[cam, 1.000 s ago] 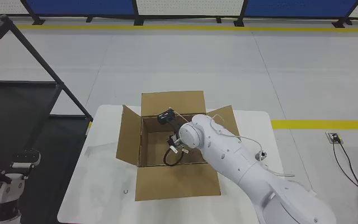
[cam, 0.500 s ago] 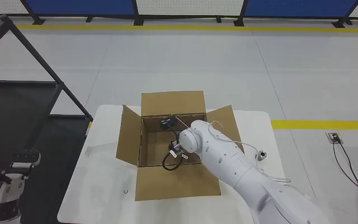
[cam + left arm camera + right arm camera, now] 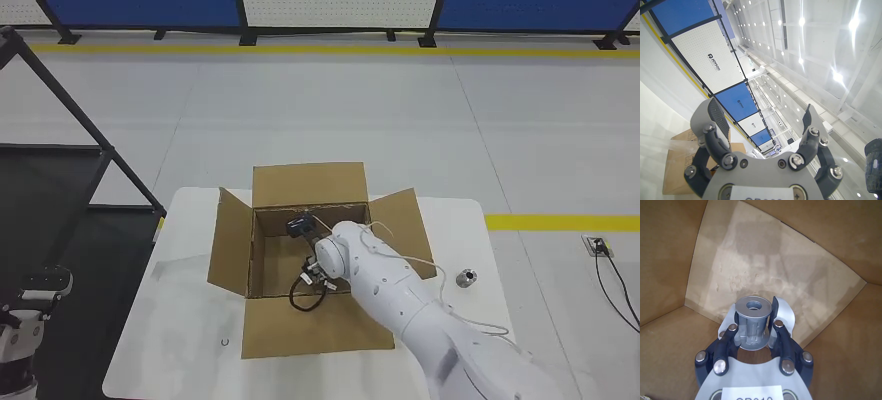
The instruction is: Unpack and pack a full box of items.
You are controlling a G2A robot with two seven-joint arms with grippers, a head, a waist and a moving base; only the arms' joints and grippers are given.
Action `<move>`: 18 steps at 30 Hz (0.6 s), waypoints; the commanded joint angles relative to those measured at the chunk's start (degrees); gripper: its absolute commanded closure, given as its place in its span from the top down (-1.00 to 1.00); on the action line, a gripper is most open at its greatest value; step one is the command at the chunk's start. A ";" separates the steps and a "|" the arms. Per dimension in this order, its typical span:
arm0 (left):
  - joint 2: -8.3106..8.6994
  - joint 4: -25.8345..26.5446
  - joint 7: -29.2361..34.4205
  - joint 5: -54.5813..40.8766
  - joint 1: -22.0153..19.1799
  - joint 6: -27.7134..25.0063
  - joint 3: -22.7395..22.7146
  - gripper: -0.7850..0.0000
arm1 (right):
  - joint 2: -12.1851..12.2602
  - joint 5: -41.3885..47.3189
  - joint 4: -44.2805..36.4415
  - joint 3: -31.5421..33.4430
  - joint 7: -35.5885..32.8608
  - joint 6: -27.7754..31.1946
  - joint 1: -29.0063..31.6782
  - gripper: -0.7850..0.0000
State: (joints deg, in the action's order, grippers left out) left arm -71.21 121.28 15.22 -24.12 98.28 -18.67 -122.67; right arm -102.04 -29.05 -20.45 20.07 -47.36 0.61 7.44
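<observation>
Right gripper (image 3: 753, 311) first: opening around a grey metal sleeve (image 3: 752, 321), hollow, flanged at both ends, low inside the box (image 3: 772, 256) over its bare floor. Likely packing barely begun or unpacking almost done; cannot tell which. Another metal piece (image 3: 465, 278) out near the right edge of the table (image 3: 180, 300). Left gripper (image 3: 762, 111) spread wide, holding nothing.

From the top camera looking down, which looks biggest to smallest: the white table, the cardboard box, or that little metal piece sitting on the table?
Largest: white table
Next: cardboard box, with its flaps open
Smallest by far: metal piece
</observation>
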 commanded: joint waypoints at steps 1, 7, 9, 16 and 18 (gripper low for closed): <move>0.00 0.00 0.00 0.00 0.00 0.00 0.00 1.00 | -0.45 -0.28 0.90 0.11 -0.13 0.48 -0.22 0.80; 0.00 0.00 0.00 0.00 0.00 0.00 0.00 1.00 | -1.36 -0.62 2.68 0.91 0.72 1.90 -1.13 0.73; 0.00 0.00 0.00 0.00 0.00 0.00 0.00 1.00 | -1.45 -0.42 3.11 1.41 1.25 2.91 -1.62 0.75; 0.00 0.00 0.00 0.00 0.00 0.00 0.00 1.00 | -0.42 1.86 4.17 4.26 3.49 12.20 -3.49 0.62; 0.00 0.00 0.00 0.00 0.00 0.00 0.00 1.00 | 0.14 2.25 4.12 4.96 4.02 15.76 -3.60 0.57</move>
State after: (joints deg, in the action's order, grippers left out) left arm -71.21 121.28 15.22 -24.12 98.28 -18.67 -122.67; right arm -102.22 -26.98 -16.28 24.64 -43.62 14.00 3.87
